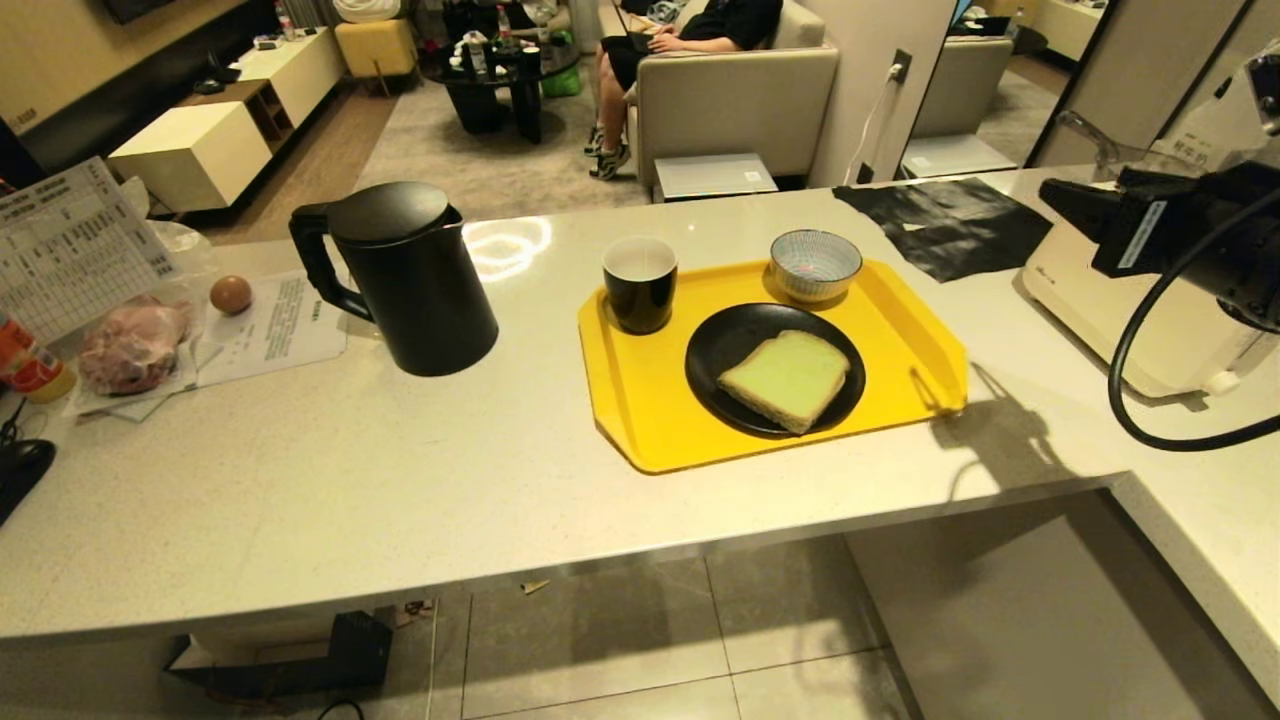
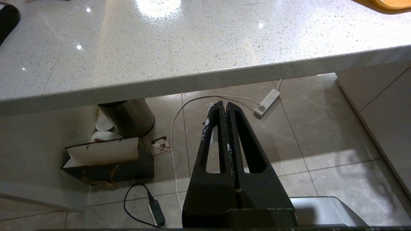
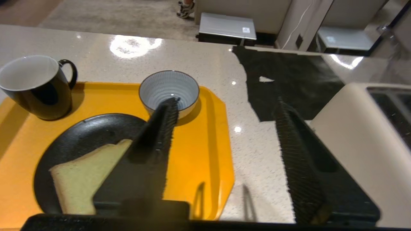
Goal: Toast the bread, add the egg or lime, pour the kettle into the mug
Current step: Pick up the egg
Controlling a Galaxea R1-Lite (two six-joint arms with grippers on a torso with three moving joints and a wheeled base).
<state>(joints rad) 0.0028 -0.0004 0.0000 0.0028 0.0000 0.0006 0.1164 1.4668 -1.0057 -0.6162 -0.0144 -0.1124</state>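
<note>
The pale green bread (image 1: 785,380) lies on a black plate (image 1: 720,350) on a yellow tray (image 1: 640,420). On the tray's far side stand the black mug (image 1: 640,283) and a striped bowl (image 1: 815,265). Left of the tray stands the tall black kettle (image 1: 405,275). The egg (image 1: 231,294) rests on paper further left. No lime is in view. My right gripper (image 3: 226,102) hovers open and empty above the tray's right edge, between the bread (image 3: 86,173) and the toaster (image 3: 359,134). My left gripper (image 2: 223,104) is shut, parked just past the counter's front edge.
A cream toaster (image 1: 1120,310) stands on the counter right of the tray, with a black sheet (image 1: 945,225) behind it. Papers and a bagged item (image 1: 135,345) sit at the far left. A person sits on a sofa (image 1: 735,95) beyond the counter.
</note>
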